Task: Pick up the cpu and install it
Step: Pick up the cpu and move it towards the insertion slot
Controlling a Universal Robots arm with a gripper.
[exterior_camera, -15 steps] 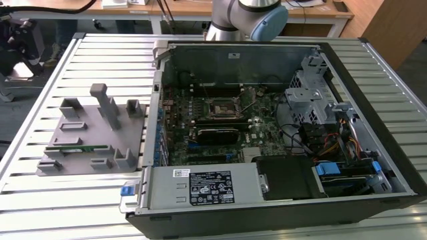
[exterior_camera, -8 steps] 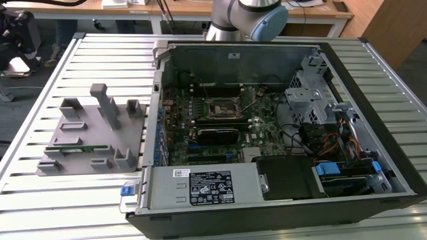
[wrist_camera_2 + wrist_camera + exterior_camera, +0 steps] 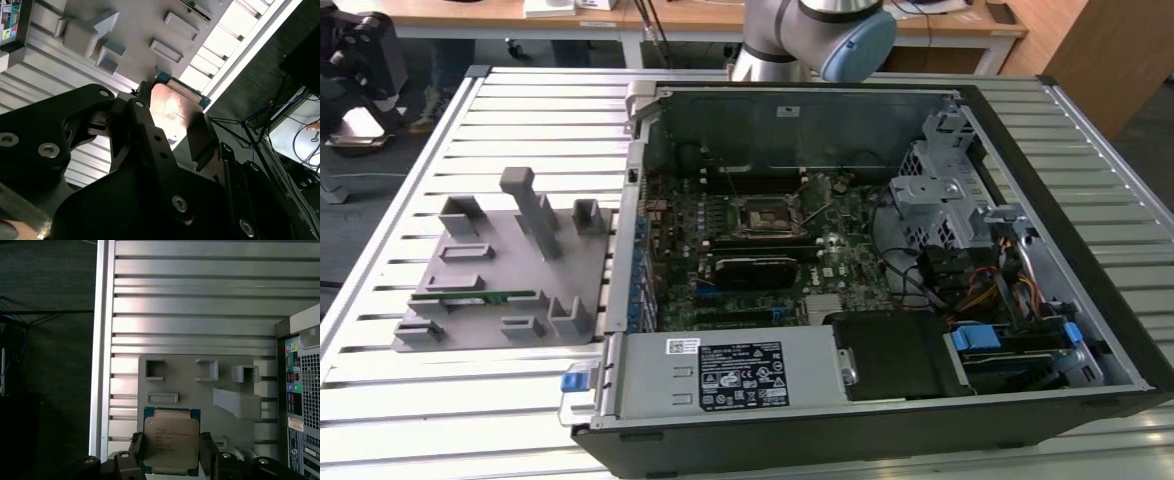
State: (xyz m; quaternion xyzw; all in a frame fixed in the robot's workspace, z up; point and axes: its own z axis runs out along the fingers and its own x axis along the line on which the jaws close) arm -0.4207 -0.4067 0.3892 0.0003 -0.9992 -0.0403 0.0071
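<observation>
End effector [image 3: 172, 452], cpu [image 3: 171, 437] in its grip, above grey fixture [image 3: 200, 392].

A slatted metal worktop [image 3: 520, 100] spans the exterior view. A grey holder plate [image 3: 474, 325] lies on it at centre left. An open computer case [image 3: 801, 125] rests centre-right.

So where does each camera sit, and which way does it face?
Exterior view: off the arm, high, looking down on the open computer case, grey tray and slatted table; the arm shows behind.
First wrist view: on the arm, facing down past the gripper onto the tray.
Second wrist view: on the arm, close behind the black fingers.
Both wrist views share the gripped cpu.
</observation>
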